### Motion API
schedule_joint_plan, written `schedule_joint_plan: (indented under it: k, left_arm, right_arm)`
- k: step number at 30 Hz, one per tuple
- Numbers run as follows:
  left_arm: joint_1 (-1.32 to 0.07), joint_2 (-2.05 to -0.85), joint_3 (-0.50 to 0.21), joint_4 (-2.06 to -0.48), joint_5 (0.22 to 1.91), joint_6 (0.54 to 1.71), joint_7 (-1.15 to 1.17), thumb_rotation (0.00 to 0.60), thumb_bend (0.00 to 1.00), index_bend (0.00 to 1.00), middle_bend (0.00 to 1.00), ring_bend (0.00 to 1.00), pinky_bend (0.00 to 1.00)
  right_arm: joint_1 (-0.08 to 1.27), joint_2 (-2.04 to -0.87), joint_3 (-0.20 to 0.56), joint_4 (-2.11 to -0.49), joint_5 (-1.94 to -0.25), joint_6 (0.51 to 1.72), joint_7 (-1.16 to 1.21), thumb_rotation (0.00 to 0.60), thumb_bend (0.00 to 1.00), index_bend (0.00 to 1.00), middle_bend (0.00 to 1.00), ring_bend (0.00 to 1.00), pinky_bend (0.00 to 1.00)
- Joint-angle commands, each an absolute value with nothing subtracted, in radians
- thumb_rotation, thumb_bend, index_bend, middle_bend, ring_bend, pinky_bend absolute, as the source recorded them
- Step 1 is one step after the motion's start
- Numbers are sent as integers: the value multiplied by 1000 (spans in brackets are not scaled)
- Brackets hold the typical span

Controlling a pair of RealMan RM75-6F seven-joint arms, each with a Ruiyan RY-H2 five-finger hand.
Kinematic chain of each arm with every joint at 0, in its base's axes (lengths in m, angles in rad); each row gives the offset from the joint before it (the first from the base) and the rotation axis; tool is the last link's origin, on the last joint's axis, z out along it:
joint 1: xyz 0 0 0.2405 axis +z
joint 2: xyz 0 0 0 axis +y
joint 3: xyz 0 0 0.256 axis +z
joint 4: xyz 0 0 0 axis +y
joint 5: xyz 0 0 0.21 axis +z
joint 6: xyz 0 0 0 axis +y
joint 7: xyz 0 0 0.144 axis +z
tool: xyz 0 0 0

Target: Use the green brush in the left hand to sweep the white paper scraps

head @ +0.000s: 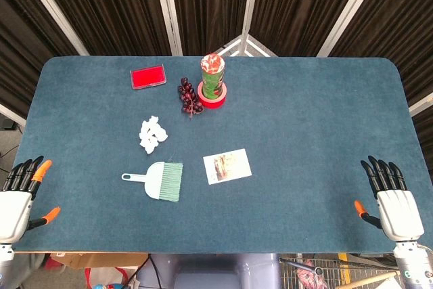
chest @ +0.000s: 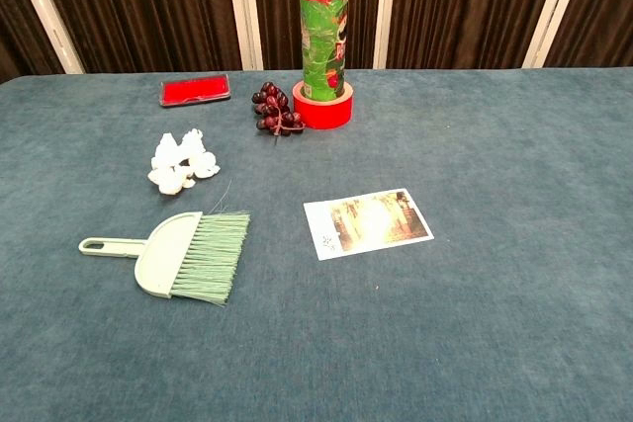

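lying flat on the counter (head: 304,120), light rigid green plastic brush (chest: 188,254); take its thin handle; left hand (head: 19,194) spread, empty.

**Colours on the Table**

The table (head: 304,120) was covered in teal-blue felt. The brush (chest: 188,256) was pale mint green, the scraps (chest: 181,162) white. A flat case (head: 148,76) was bright red, the grapes (head: 190,98) dark purple. The can (chest: 324,39), green with red print, stood on a red tape roll (chest: 322,111). The photo (head: 226,166) was white-bordered. Both hands (head: 16,197) (head: 391,201) were white with black fingers and orange tips.
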State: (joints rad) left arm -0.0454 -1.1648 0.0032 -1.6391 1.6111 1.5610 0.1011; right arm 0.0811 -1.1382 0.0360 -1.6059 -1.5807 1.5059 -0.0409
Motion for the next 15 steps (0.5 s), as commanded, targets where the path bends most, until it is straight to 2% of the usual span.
schedule_joint_plan:
  k: [1,15]
  left_arm:
    - [-46,-1165,3,-1639,1611,1560,103,600,22,0,0,0,62]
    - [-49,-1165,3,-1642,1612,1555,108,600,22,0,0,0,62]
  right_arm:
    - [81,-1138,36,-1606,-1581,1506,-41,600,322,0,0,0,2]
    - [82,-1139,34,-1605,-1583,1503,-43,600,322,0,0,0,1]
